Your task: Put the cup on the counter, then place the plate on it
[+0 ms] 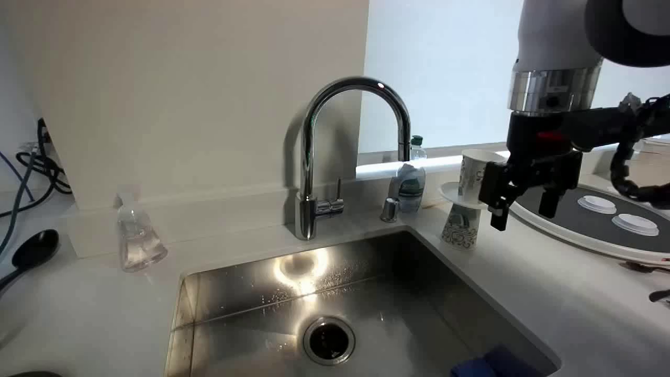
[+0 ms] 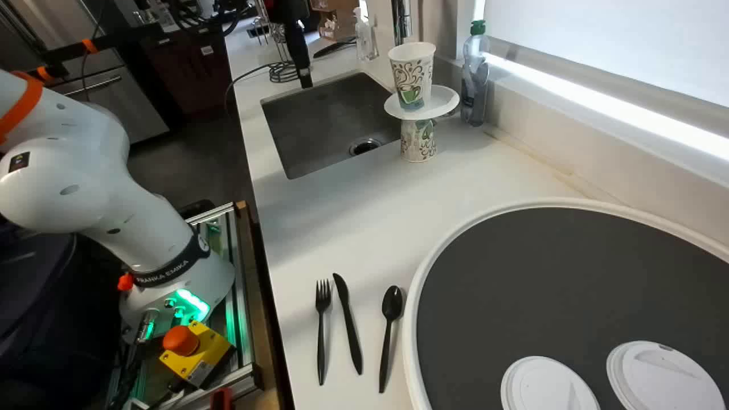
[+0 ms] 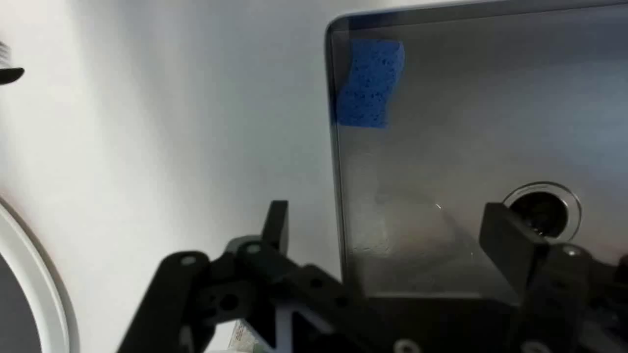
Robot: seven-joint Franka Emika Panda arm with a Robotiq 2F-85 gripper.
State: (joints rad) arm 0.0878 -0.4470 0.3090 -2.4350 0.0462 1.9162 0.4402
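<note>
Wrist view: spread tool [image 3: 386, 221], empty. In both exterior views: upturned cup [image 2: 418, 143] on the bench [image 2: 350, 225], under plate [image 2: 444, 103] and second cup [image 2: 411, 74]. Probably past both placements; next, withdraw without nudging anything.

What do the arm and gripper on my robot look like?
The arm is smooth, rounded and white, with an orange band, a black collar lettered FRANKA EMIKA, a green light below that, and a silver ring above the gripper. The gripper is black, with two blocky fingers; a black cable hangs beside it.
</note>
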